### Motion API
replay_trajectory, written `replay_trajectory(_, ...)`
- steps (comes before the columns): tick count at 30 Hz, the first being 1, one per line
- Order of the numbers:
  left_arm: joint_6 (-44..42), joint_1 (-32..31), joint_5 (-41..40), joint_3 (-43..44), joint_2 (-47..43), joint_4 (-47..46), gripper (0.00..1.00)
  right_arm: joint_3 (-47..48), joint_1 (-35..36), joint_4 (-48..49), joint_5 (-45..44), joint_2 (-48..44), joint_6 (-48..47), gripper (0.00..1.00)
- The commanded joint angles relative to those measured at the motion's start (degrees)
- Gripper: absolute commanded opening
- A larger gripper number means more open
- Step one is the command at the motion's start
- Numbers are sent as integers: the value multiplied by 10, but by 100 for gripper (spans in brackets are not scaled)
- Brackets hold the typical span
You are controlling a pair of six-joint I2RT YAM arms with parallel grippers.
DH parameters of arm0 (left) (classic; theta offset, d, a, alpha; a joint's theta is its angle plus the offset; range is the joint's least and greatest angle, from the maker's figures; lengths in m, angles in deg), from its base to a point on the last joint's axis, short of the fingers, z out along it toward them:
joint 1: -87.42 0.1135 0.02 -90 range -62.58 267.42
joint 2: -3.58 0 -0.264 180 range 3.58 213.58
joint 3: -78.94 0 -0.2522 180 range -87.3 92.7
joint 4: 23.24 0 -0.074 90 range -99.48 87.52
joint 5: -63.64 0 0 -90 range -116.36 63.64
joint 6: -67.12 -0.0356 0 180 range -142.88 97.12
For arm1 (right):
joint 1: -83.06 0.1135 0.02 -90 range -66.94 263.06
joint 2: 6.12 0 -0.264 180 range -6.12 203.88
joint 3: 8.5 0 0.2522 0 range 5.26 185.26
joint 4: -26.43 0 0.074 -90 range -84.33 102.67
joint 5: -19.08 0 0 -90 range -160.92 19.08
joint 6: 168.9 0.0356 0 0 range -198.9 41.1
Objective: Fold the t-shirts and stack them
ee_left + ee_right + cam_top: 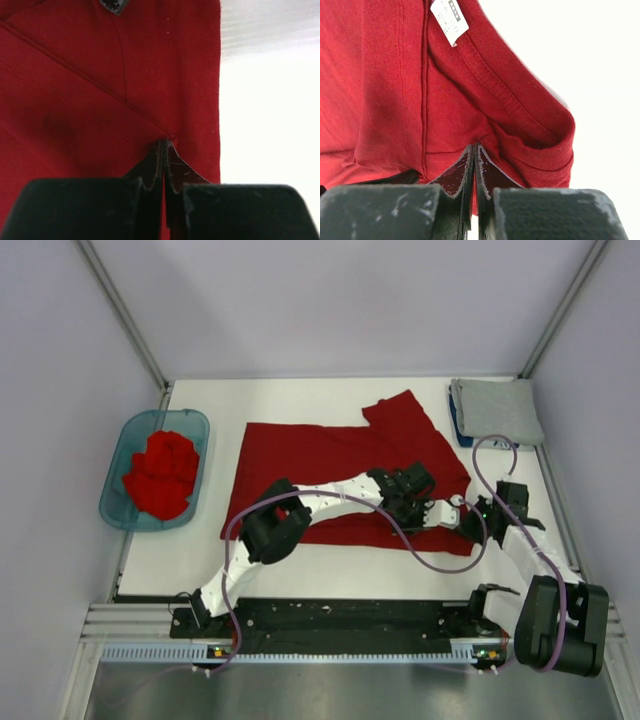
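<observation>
Shirts are the work here, and one red shirt (320, 455) lies spread flat in the middle of the table (300, 400), with its collar end to the right. Both arms reach to that right end. The left gripper (164, 148) is closed and pinches a small ridge of red cloth just beside the shirt's edge, where the bare table begins. The right gripper (475, 150) is closed too, holding cloth just under the collar (520, 115), with the white tag (449, 15) a little beyond it. I think they take two points at the same end so that the right can hold the cloth in place while the left draws its piece inward over the shirt. With one pinch only the cloth would slide and twist.

For room, the left half of the red shirt is mostly free, though the left arm crosses its near part. The grey shirt (497, 410) lies folded at the far right, near the red sleeve but apart from it, and is probably the stack's place. The tub (115, 502) at the left holds crumpled shirts (160, 475), well apart. The table's right edge is near the right gripper, so little room is there.
</observation>
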Motion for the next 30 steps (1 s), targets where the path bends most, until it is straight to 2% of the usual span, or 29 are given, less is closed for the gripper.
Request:
replay_trajectory(1,-7,-2,-41,-2,1,-12,0,-1,-8,18,-14,-3,-1,0)
replay_trajectory(5,23,0,-88,32,-3,3,0,-3,-9,18,-17,1,-1,0)
replay_trajectory(9,43,17,-37,63,-10,25,0,-8,-10,19,-41,5,3,0)
replay_trajectory(15,58,27,-7,69,-13,43,0,-12,-13,20,-50,9,5,0)
replay_trajectory(24,180,101,-79,45,-27,-39,0,-14,-15,20,-59,6,6,0)
replay_trajectory(30,232,142,-110,38,-22,-49,0,-15,-15,21,-62,11,5,0)
